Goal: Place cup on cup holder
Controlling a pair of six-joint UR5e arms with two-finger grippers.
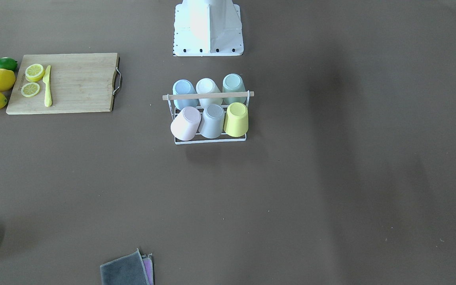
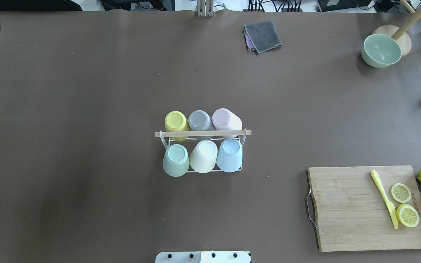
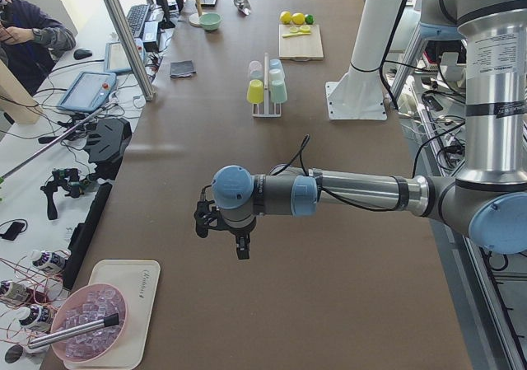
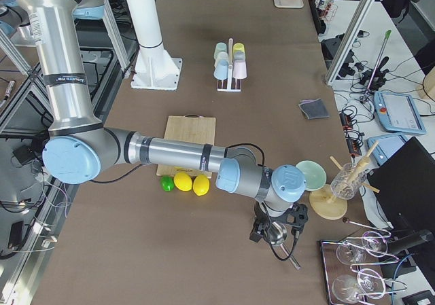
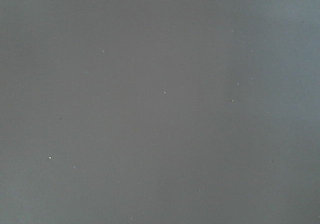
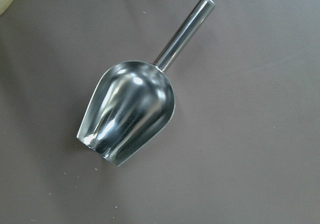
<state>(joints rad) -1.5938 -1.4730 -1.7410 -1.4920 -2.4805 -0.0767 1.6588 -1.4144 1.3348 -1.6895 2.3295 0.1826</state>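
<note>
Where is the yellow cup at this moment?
Overhead view: the yellow cup sits on the cup holder, far row, left end, beside the grey cup.

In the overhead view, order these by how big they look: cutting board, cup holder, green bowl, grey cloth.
1. cutting board, clearly the largest.
2. cup holder, noticeably smaller than the board.
3. green bowl and grey cloth: they look about alike, both at the table's far side, so I won't rank them against each other.
</note>
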